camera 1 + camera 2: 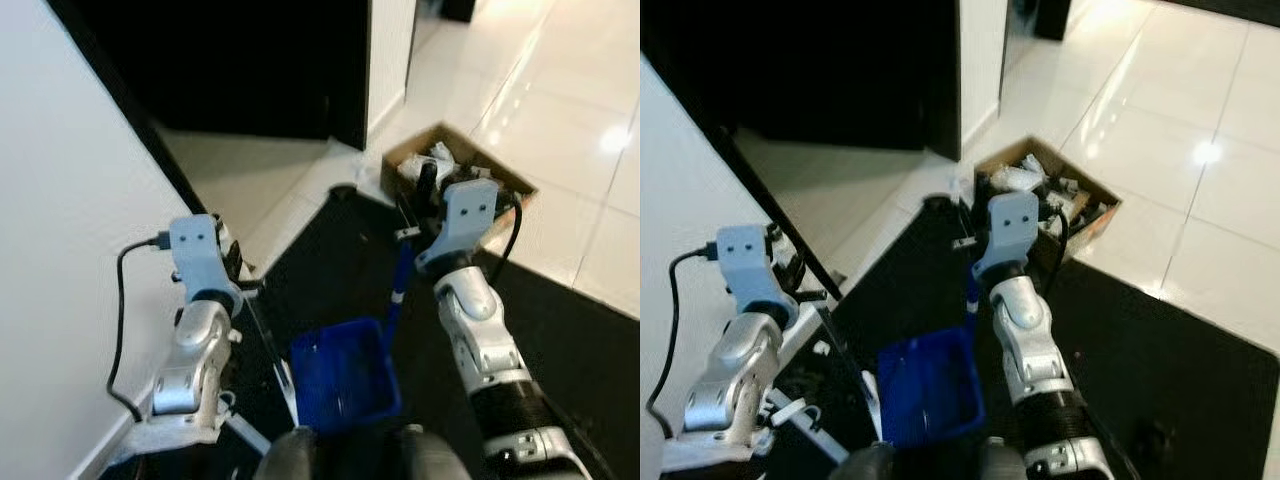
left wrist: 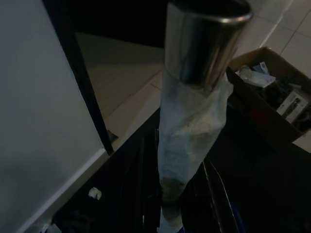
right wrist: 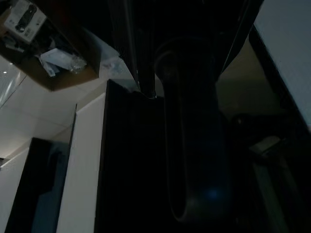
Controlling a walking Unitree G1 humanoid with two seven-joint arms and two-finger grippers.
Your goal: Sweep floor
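With the left tool clamped on the silver broom handle and the right tool on the blue dustpan handle, the blue dustpan needed its lip flat on the black mat, I judged.

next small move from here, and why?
Probably bring the blue dustpan down flat onto the black mat. It hangs between the arms, right gripper on its blue handle, left gripper on a metal pole. White scraps lie by the wall.

Glare streaks the pale tiled floor beyond my right hand; both head views soft, my wrist views dim, murky
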